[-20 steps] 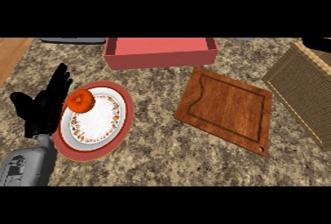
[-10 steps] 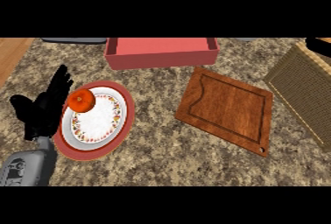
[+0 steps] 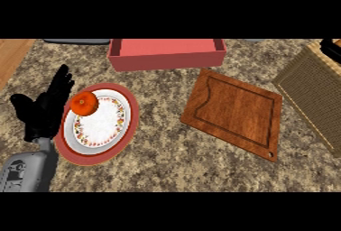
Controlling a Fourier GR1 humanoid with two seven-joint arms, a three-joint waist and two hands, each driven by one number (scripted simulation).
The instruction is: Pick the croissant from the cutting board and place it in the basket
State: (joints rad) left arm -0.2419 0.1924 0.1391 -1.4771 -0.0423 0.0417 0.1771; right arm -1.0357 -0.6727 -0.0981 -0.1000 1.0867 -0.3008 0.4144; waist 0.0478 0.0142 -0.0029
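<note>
Your left robot hand (image 3: 41,110) is at the left edge, fingers straight and pointing up, holding nothing. It sits just beside the left rim of the plate (image 3: 100,135), partly overlapping it in the head view. Grey forearm (image 3: 26,171) comes in from the lower left corner.

At the top right corner you get only a small black shape (image 3: 329,45) above the basket. It could be your right robot hand, but I can't tell, and I can't tell its finger state.

The croissant isn't visible anywhere in the head view. The wooden cutting board (image 3: 234,113) lies mid-right on the tabletop (image 3: 166,162), rotated at an angle, with only bare wood showing on its top. The woven basket (image 3: 316,97) sits just right of the board, cut off by the right edge. What shows of its inside holds no croissant; the rest is out of view.

Other items for you:
- A white plate with a floral band and a red rim, left of centre.
- An orange round fruit (image 3: 85,103), looks like a tangerine, on the plate's upper left part, close to the left robot hand's fingers.
- A red rectangular tray (image 3: 166,58) at top centre, very close to the board.
</note>
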